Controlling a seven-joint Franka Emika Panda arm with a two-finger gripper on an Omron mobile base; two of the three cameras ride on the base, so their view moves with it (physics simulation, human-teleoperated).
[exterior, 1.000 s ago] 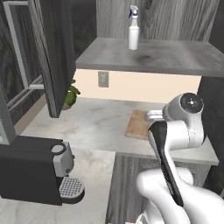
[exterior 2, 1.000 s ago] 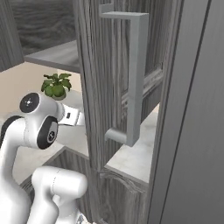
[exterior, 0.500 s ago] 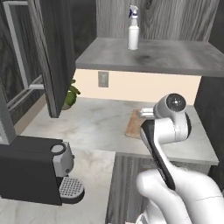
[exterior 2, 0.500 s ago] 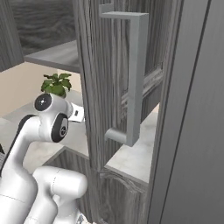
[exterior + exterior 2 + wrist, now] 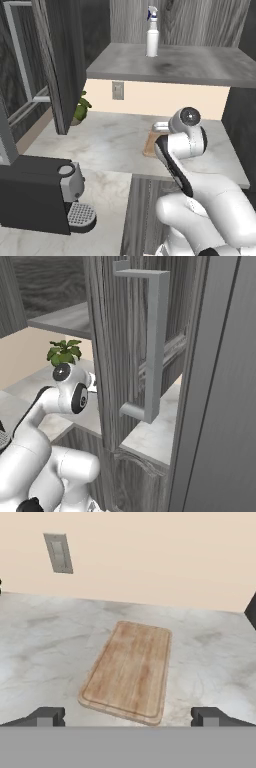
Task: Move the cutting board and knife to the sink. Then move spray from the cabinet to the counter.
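The light-brown wooden cutting board (image 5: 130,669) lies flat on the pale marbled counter (image 5: 45,642), its long side running away from the hand. My gripper (image 5: 127,717) hovers open just before the board's near end, with nothing between its dark fingertips (image 5: 47,716). From the left base, one corner of the cutting board (image 5: 149,145) peeks out behind my wrist. The white spray (image 5: 152,32) with its blue trigger stands upright on the grey shelf (image 5: 190,65) of the open cabinet. The knife and the sink are out of view.
A black coffee machine (image 5: 37,197) sits at the counter's near left, and a potted plant (image 5: 80,107) stands in the back left corner. A wall outlet (image 5: 118,90) is set in the beige backsplash. An open cabinet door (image 5: 127,356) with a long handle (image 5: 152,346) stands close on the right.
My arm has swung left, bringing the wrist over the board's near end. The jaws have stayed open, and the board and the spray have not moved.
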